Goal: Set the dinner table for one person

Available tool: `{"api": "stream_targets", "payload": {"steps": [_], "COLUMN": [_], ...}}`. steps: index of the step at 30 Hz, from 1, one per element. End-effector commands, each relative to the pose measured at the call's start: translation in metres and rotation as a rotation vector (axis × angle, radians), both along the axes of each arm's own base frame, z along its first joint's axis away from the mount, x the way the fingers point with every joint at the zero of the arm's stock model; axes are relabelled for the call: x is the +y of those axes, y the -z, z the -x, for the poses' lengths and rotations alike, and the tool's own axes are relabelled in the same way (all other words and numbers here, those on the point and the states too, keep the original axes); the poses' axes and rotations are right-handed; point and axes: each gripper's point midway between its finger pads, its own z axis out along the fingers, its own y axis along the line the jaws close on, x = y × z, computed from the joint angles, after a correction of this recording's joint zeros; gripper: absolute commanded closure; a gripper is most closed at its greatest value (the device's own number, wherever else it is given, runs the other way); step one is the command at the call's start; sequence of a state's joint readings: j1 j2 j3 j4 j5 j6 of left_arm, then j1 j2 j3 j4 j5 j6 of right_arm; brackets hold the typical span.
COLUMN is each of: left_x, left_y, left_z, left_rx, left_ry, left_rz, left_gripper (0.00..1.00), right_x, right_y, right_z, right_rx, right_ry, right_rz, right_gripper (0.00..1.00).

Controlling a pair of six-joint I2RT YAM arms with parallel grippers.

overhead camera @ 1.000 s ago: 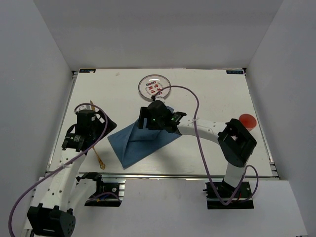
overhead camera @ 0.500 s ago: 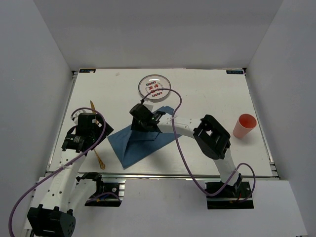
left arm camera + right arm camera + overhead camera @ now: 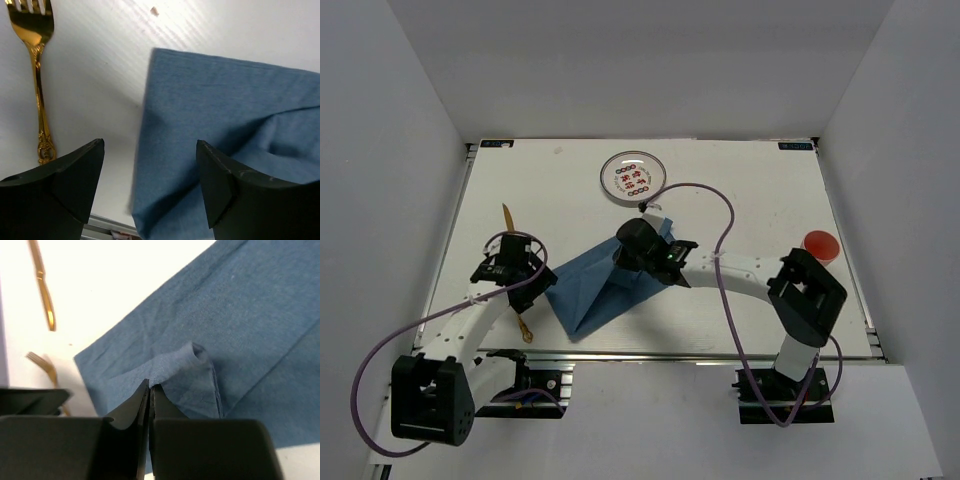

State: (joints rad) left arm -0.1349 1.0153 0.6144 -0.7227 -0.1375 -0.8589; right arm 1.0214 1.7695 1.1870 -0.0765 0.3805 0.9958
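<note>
At frame center on the dinner table [image 3: 770, 200], right gripper [image 3: 151, 386] pinched a fold of the blue placemat [image 3: 240, 315]; left gripper [image 3: 149, 147] hung spread above its corner, near gold fork [image 3: 36, 75].

The cup stands at far right; the cloth [image 3: 582, 295], fork [image 3: 38, 90] and plate [image 3: 634, 177] crowd the middle and left.

The dinner table [image 3: 760, 190] bears a blue placemat [image 3: 582, 292], plate [image 3: 634, 177], cup [image 3: 820, 244], fork [image 3: 38, 85] and knife [image 3: 507, 214].

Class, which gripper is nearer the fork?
Left. The left gripper hangs open just beside the fork; the right gripper is farther off, pinching a fold of the cloth.
</note>
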Motion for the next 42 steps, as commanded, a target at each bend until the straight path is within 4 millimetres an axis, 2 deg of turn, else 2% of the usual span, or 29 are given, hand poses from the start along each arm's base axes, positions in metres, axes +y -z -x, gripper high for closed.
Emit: {"api": "stream_targets", "payload": {"steps": [1, 4, 8, 11, 14, 17, 19, 20, 21, 22, 23, 27, 30, 32, 33, 34, 36, 37, 38, 39, 40, 41, 42], "left_x": [-0.009, -0.012, -0.010, -0.008, -0.007, -0.007, -0.008, -0.008, -0.008, -0.008, -0.008, -0.011, -0.018, -0.026, -0.028, -0.030, -0.028, -0.028, -0.026, -0.021, -0.022, -0.022, -0.024], "left_y": [0.009, 0.018, 0.027, 0.035, 0.043, 0.051, 0.058, 0.060, 0.062, 0.067, 0.068, 0.066, 0.039, -0.002, -0.019, -0.056, -0.107, -0.153, -0.178, -0.203, -0.261, -0.277, -0.290], "left_z": [-0.014, -0.018, -0.022, -0.026, -0.028, -0.027, -0.025, -0.025, -0.026, -0.024, -0.023, -0.025, -0.039, -0.059, -0.066, -0.085, -0.097, -0.109, -0.115, -0.120, -0.130, -0.129, -0.138], "left_rx": [-0.043, -0.035, -0.009, 0.008, 0.028, 0.047, 0.064, 0.068, 0.070, 0.095, 0.106, 0.112, 0.033, -0.079, -0.121, -0.214, -0.334, -0.425, -0.469, -0.506, -0.617, -0.620, -0.625], "left_ry": [0.009, 0.012, -0.005, -0.011, -0.010, -0.009, -0.006, -0.005, 0.000, 0.005, 0.006, 0.026, 0.051, 0.088, 0.094, 0.101, 0.090, 0.068, 0.052, 0.018, 0.007, -0.001, -0.018], "left_rz": [0.039, 0.055, 0.039, 0.024, 0.017, 0.015, 0.014, 0.013, 0.012, 0.008, 0.006, 0.016, 0.048, 0.080, 0.085, 0.091, 0.087, 0.094, 0.093, 0.100, 0.118, 0.126, 0.149], "left_gripper": [0.18, 0.21, 0.25, 0.32, 0.46, 0.53, 0.67, 0.69, 0.89, 0.97, 1.00, 1.00, 1.00, 1.00, 1.00, 1.00, 1.00, 1.00, 1.00, 1.00, 1.00, 1.00, 1.00], "right_x": [-0.001, -0.004, -0.008, -0.011, -0.014, -0.016, -0.016, -0.017, -0.016, -0.016, -0.016, -0.019, -0.030, -0.040, -0.051, -0.055, -0.084, -0.095, -0.104, -0.123, -0.133, -0.140, -0.157], "right_y": [-0.030, -0.035, -0.031, -0.039, -0.039, -0.041, -0.045, -0.045, -0.049, -0.051, -0.053, -0.065, -0.079, -0.100, -0.112, -0.137, -0.163, -0.187, -0.206, -0.222, -0.270, -0.274, -0.290], "right_z": [-0.007, -0.004, 0.008, 0.013, 0.018, 0.019, 0.019, 0.019, 0.021, 0.021, 0.022, 0.024, 0.016, 0.009, -0.002, -0.010, -0.027, -0.032, -0.035, -0.049, -0.054, -0.055, -0.066], "right_rx": [-0.085, -0.094, -0.095, -0.113, -0.117, -0.120, -0.129, -0.129, -0.133, -0.135, -0.138, -0.150, -0.191, -0.240, -0.264, -0.300, -0.355, -0.375, -0.420, -0.435, -0.493, -0.484, -0.512], "right_ry": [0.039, 0.026, -0.003, -0.009, -0.017, -0.019, -0.021, -0.022, -0.031, -0.030, -0.034, -0.038, -0.016, 0.001, 0.035, 0.056, 0.105, 0.123, 0.116, 0.159, 0.182, 0.168, 0.187], "right_rz": [-0.100, -0.112, -0.134, -0.168, -0.173, -0.178, -0.187, -0.191, -0.208, -0.215, -0.222, -0.269, -0.281, -0.263, -0.254, -0.265, -0.212, -0.188, -0.157, -0.129, -0.156, -0.103, -0.069], "right_gripper": [1.00, 1.00, 1.00, 1.00, 1.00, 1.00, 1.00, 1.00, 1.00, 1.00, 1.00, 1.00, 1.00, 1.00, 1.00, 1.00, 1.00, 1.00, 1.00, 1.00, 1.00, 1.00, 1.00]}}
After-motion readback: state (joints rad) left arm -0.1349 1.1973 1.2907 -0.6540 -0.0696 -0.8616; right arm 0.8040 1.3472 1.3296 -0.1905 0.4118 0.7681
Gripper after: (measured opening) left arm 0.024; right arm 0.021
